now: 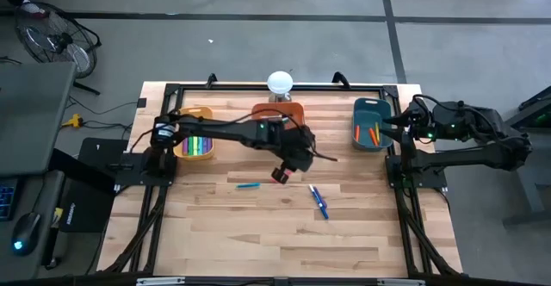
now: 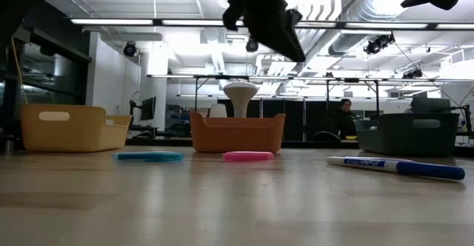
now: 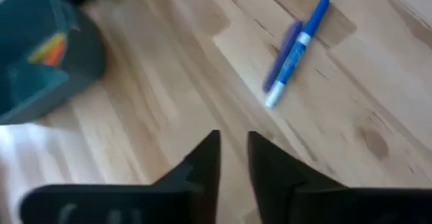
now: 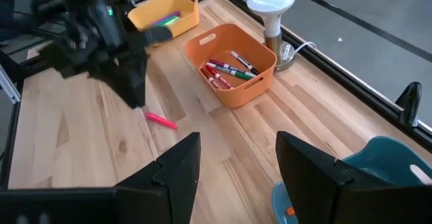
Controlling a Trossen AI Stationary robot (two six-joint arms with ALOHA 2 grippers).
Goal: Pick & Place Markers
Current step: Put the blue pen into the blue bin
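Left gripper (image 1: 280, 175): hangs above the table (image 1: 258, 234) in front of the orange bin (image 1: 280, 112), fingers (image 3: 206, 160) nearly together, nothing between them.
Right gripper (image 4: 236, 160): raised beside the teal bin (image 1: 370, 122), fingers about half open, empty.
Pink marker (image 4: 162, 121): on the wood, just in front of the orange bin, under the left gripper.
Teal marker (image 1: 248, 184): farther forward and left of the pink marker.
Blue marker (image 1: 319, 202): farther forward and right, a purple marker (image 3: 283, 54) touching alongside.
Binned markers: red and green in the orange bin; green and pink in the yellow bin (image 1: 195, 139); orange in the teal bin.
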